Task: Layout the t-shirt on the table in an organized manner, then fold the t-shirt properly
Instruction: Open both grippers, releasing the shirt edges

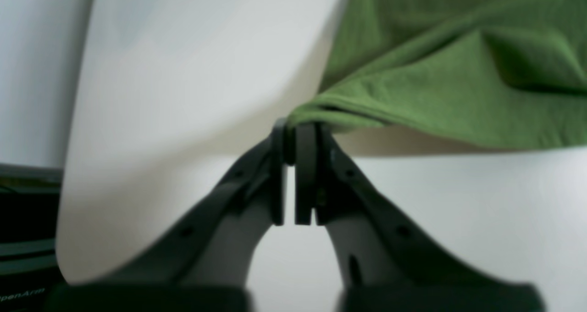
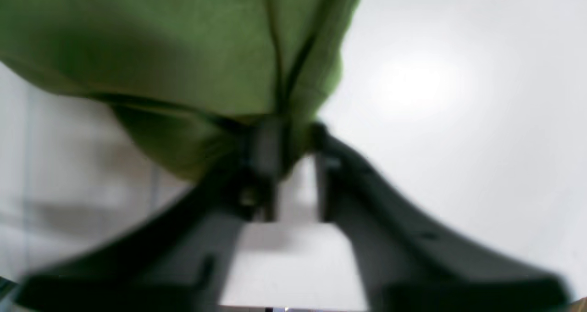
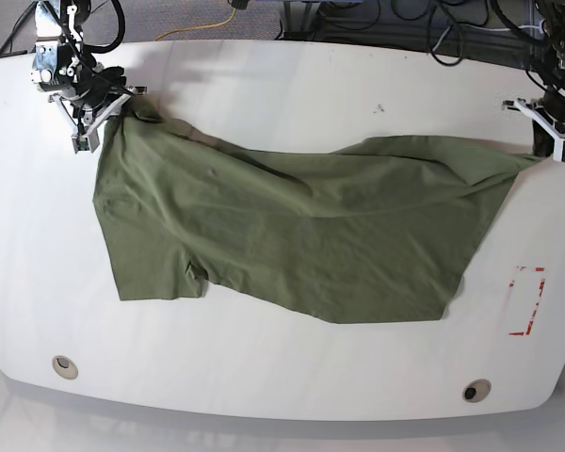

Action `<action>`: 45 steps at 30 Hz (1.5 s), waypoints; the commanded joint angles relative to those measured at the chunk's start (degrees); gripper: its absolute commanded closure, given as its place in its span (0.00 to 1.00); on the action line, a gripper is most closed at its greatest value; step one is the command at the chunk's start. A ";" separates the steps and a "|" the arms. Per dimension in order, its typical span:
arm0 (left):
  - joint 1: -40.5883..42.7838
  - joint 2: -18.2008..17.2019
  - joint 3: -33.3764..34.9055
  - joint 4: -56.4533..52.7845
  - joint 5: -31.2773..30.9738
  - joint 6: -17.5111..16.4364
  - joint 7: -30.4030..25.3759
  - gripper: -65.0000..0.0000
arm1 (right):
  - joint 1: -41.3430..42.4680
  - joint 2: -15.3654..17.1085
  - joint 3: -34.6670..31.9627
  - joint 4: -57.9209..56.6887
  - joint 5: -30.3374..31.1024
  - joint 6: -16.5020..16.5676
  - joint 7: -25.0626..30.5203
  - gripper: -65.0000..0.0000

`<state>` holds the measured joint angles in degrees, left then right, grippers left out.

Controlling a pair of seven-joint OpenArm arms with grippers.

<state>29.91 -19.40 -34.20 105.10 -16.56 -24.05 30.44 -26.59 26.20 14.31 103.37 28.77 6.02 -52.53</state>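
The olive-green t-shirt (image 3: 292, 235) lies spread and wrinkled across the white table (image 3: 282, 377), stretched between both arms. At the far right edge, my left gripper (image 3: 552, 143) pinches a corner of the cloth. In the left wrist view the left gripper (image 1: 293, 133) has its jaws almost together, with the t-shirt (image 1: 458, 73) edge caught at the tips. At the far left corner, my right gripper (image 3: 102, 115) sits at the shirt's other end. The blurred right wrist view shows the right gripper (image 2: 293, 142) with jaws parted and the t-shirt (image 2: 183, 50) draped over the left fingertip.
Two round grommet holes (image 3: 64, 365) (image 3: 471, 389) sit near the table's front edge. A red dashed rectangle (image 3: 527, 301) marks the right side. Cables (image 3: 358, 19) run behind the table's back edge.
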 commanded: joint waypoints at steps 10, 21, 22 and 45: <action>0.73 -0.78 -0.66 0.97 -0.37 0.54 -1.29 0.12 | 0.35 -1.10 0.95 1.20 -0.25 0.00 0.97 0.18; -3.32 -1.13 -0.84 1.05 -0.54 0.36 -1.29 0.12 | 3.16 -1.10 4.64 1.99 0.02 0.09 3.79 0.03; -4.02 -1.13 -0.84 1.05 -0.63 0.36 -1.29 0.12 | 3.51 -1.10 5.08 2.43 0.02 0.18 3.79 0.03; -23.80 0.98 0.13 1.85 -0.45 0.36 -1.47 0.12 | 17.49 -1.10 7.80 -0.56 -0.42 4.31 6.34 0.03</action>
<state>8.16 -18.33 -34.44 106.26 -16.51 -23.94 30.46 -11.14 24.12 21.85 104.22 28.38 10.52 -48.69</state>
